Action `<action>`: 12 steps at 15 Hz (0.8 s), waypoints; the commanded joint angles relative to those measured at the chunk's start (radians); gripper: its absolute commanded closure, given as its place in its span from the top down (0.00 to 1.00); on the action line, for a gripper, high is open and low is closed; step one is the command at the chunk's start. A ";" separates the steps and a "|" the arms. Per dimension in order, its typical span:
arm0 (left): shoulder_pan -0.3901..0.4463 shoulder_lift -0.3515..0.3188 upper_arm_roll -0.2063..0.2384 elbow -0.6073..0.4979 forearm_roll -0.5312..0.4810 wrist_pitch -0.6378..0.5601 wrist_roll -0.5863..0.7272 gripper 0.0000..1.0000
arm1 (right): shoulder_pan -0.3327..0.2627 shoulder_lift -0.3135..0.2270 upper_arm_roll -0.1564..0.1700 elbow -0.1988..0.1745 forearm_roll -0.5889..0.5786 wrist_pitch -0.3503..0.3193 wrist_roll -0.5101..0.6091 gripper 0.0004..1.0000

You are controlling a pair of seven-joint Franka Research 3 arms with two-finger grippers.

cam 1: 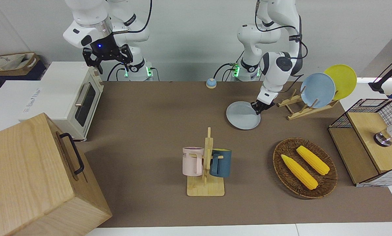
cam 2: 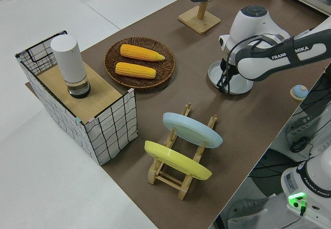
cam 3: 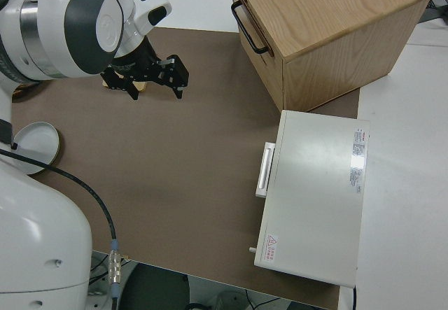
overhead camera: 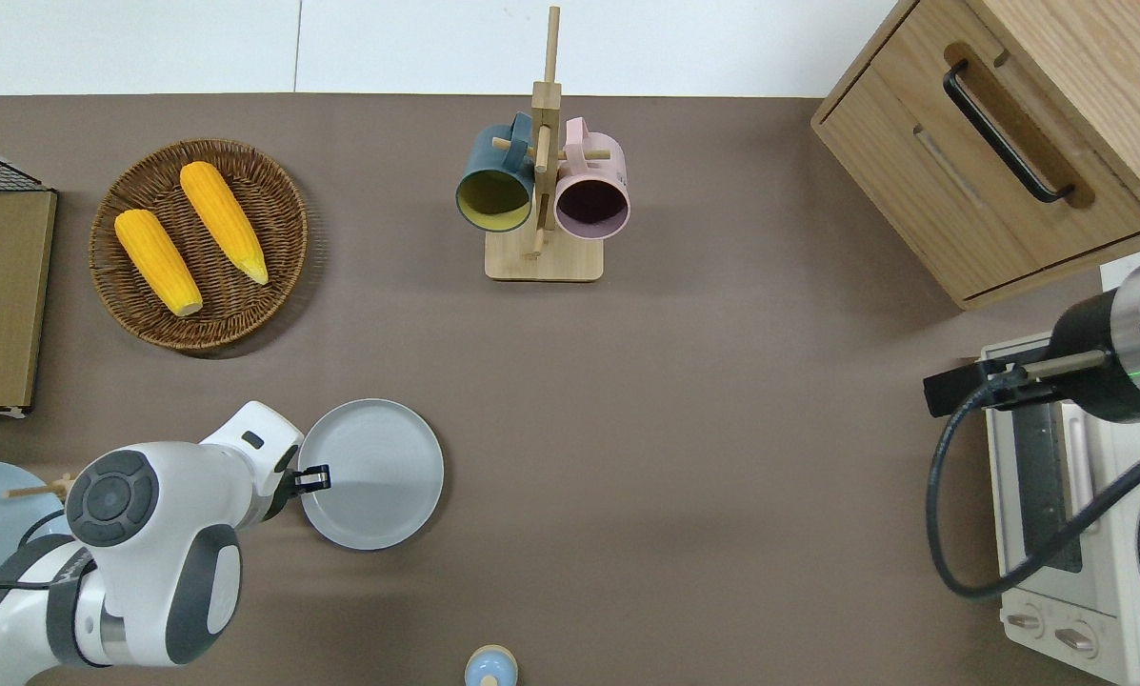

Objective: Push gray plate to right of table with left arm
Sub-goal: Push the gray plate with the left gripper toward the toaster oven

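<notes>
Gray plate: the gray plate (overhead camera: 371,474) lies flat on the desk (overhead camera: 684,457), toward the left arm's end, nearer to the robots than the wicker basket of corn (overhead camera: 198,244) and well apart from the mug rack (overhead camera: 543,181).
Left pincer: the left pincer (overhead camera: 310,476) sits low at the plate's rim on the side toward the left arm's end; from the overhead view its tips appear closed on the rim.
Right arm: parked, its pincer (cam 1: 107,56) spread and holding nothing.
Stage: by judgement the drag by the pinched rim is only beginning, since the plate is nowhere near the right arm's end of the desk.
Risk, contact: the pincer grips the rim at one narrow spot, so a drag off the plate's centre line would probably spin the plate and let it slip aside.
Risk, height: if the tips ride above the shallow rim, they could skate across the plate's surface and leave it where it is.
Risk, path: a straight run along the desk looks open; a drift away from the robots could bring the plate to the mug rack's base.
Risk, end: the toaster oven (overhead camera: 1074,534) stands at the right arm's end, and an overlong drag could knock the plate against it.
Risk, reach: the left arm (overhead camera: 141,553) may run short of stretch before the plate arrives.
</notes>
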 commanded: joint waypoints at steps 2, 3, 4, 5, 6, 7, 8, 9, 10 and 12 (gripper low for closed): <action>-0.008 0.077 -0.078 0.054 -0.015 0.019 -0.135 0.00 | -0.020 -0.003 0.014 0.009 0.006 -0.013 0.013 0.98; -0.013 0.088 -0.098 0.064 -0.015 0.019 -0.169 0.00 | -0.020 -0.003 0.014 0.009 0.006 -0.013 0.013 0.98; -0.025 0.111 -0.116 0.077 -0.011 0.020 -0.205 0.00 | -0.020 -0.003 0.015 0.009 0.006 -0.013 0.013 0.98; -0.028 0.119 -0.124 0.089 -0.006 0.019 -0.234 0.00 | -0.020 -0.003 0.015 0.009 0.004 -0.013 0.013 0.98; -0.042 0.120 -0.130 0.098 -0.006 0.019 -0.261 0.00 | -0.020 -0.003 0.014 0.009 0.006 -0.013 0.013 0.98; -0.060 0.124 -0.135 0.103 -0.006 0.019 -0.294 0.00 | -0.020 -0.003 0.014 0.009 0.006 -0.013 0.013 0.98; -0.082 0.125 -0.135 0.107 -0.006 0.019 -0.330 0.00 | -0.020 -0.003 0.014 0.009 0.006 -0.013 0.013 0.98; -0.109 0.127 -0.136 0.112 -0.006 0.019 -0.361 0.00 | -0.020 -0.003 0.014 0.009 0.006 -0.013 0.013 0.98; -0.132 0.137 -0.135 0.121 -0.006 0.019 -0.399 0.00 | -0.020 -0.003 0.015 0.009 0.006 -0.013 0.013 0.98; -0.192 0.157 -0.135 0.150 -0.006 0.019 -0.488 0.00 | -0.020 -0.003 0.014 0.009 0.006 -0.013 0.013 0.98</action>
